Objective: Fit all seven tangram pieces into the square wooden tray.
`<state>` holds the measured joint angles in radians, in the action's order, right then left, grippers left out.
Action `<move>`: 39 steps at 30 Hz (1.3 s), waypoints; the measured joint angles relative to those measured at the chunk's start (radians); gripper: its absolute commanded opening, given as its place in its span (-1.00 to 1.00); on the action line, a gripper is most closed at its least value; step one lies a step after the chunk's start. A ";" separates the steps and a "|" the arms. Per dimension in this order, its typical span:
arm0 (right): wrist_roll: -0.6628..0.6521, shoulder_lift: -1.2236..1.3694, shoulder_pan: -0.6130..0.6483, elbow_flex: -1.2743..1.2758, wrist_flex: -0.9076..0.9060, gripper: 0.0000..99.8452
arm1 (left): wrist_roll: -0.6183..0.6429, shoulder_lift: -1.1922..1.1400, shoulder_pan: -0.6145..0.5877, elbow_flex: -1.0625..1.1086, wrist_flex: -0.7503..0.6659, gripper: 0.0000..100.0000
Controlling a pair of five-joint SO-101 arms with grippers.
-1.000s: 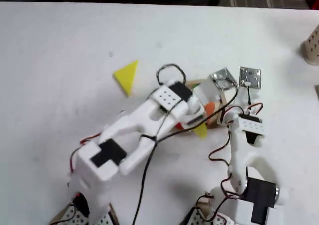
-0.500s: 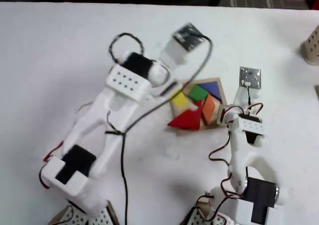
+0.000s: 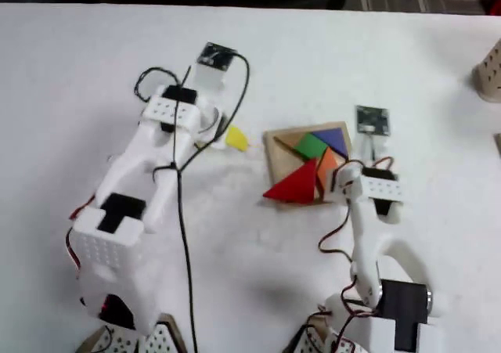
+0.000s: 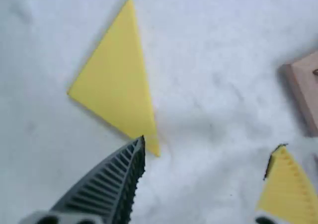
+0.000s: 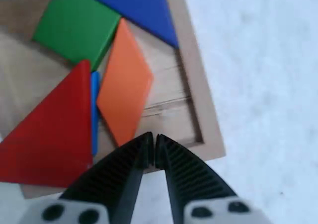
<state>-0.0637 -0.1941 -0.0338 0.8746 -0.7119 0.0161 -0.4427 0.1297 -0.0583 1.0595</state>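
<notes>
The left arm (image 3: pixel 149 173) extends from its base at the near left edge of the surface (image 3: pixel 407 48) out toward the far side, with the wrist bent down over the surface. The left gripper (image 4: pixel 208 144) is spread wide and holds nothing. Bare surface shows between its grey finger (image 4: pixel 114 184) and its yellow finger (image 4: pixel 285 184). The yellow triangle (image 4: pixel 117 85) lies flat on the surface, outside the tray. One of its corners sits just at the grey fingertip, and contact cannot be confirmed. The square wooden tray (image 3: pixel 270 161) rests on the surface to the right of the left gripper, between the two arms. It contains the green square (image 5: pixel 74 23), the blue triangle (image 5: pixel 134 3) and the orange parallelogram (image 5: pixel 124 85). The green square adjoins both the blue triangle and the orange parallelogram. The red triangle (image 5: pixel 49 134) lies beside the orange parallelogram, with a thin blue strip visible between them. In the high view one of its shorter sides runs along the tray's near rim, and whether it is seated flat cannot be determined. The right gripper (image 5: pixel 153 139) has its fingers pressed together with nothing between them. It sits above the tray's near rim, close to the orange parallelogram. The right arm (image 3: pixel 376 235) rises from its base at the near right edge and points toward the tray.
</notes>
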 measured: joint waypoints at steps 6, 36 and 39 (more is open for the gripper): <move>0.000 -0.002 0.064 -0.006 -0.038 -0.97 | 0.011 0.000 0.000 0.000 0.000 -0.26; 0.066 0.002 0.173 -0.147 -0.146 -0.97 | 0.011 -0.080 0.235 0.000 0.094 -0.94; 0.075 0.002 0.193 -0.176 -0.146 -0.97 | 0.011 -0.080 0.235 0.000 0.094 -0.94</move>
<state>0.0115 -0.1926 0.1596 0.6981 -0.8577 0.0269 -0.5224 0.3644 -0.0583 1.1531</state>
